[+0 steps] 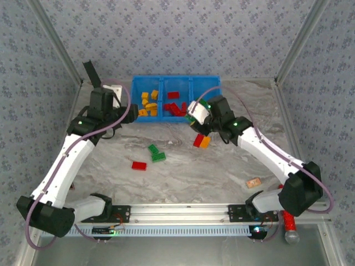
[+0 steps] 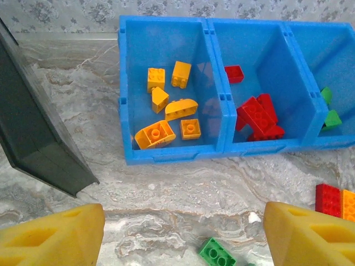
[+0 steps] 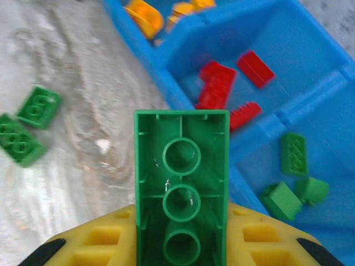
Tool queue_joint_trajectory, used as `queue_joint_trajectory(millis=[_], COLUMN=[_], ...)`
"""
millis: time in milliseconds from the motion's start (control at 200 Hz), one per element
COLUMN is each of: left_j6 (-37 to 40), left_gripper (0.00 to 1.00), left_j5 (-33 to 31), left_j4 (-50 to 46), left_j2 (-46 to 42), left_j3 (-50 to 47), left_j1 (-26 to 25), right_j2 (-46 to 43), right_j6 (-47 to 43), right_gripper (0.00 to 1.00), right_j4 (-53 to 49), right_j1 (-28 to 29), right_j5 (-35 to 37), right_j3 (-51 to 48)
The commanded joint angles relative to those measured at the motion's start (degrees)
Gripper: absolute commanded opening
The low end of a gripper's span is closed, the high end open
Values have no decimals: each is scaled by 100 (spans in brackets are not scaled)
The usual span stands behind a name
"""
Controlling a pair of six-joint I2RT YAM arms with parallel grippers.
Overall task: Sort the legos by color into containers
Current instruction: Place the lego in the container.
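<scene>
Right gripper [image 3: 181,249]: clamped on a green lego [image 3: 181,166], lower centre, at the blue bin's [image 3: 310,94] near wall.
Left gripper [image 2: 183,235]: fingers apart, above bare counter [image 2: 166,188] before the bin's front edge.
Open room: two green legos [image 3: 37,106] lie loose at left.

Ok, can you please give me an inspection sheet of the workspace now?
Surface: marbled table, no spill seen.
Job's things: bin holds sorted bricks, one colour per compartment; loose bricks lie on the table.
Clutter: tan block; red cylinder by the right base.
Grippers: left gripper open, empty; right gripper shut on green brick.
Cables: purple cables along both arms.
Surroundings: patterned walls.
</scene>
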Motion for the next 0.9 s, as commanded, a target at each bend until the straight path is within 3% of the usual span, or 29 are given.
queue_joint_trajectory(millis=[0,185,405,530,715,895], left_j6=[222,343,-129,-483,-730,-776], left_gripper=[76,76,77,77,76,76], left_j5=[-516,-1231,-1248,-1223,-1837,-1614], left_j4=[-335,-735,-530,-273,211,437], left_j2=[-163,-73,195,577,1202,2262], left_j3=[128,177,-111,-240,-154,310], left_j1=[-296,-1170,-2242,-2783,-3722,-4081], right_j2=[340,1278,2533,3088,3820,4475], right_j6=[362,693,1207,1299,1081,975], right_gripper=[23,23,23,24,26,27], right_j4=[-285,-589,-1082,-1152,-1152,-1574], right_j1=[-308,-756,-1083,-1161,-1203,-1201], right_j5=[268,517,801,923,755,906], right_j3=[531,1456,2616,3011,3591,4166])
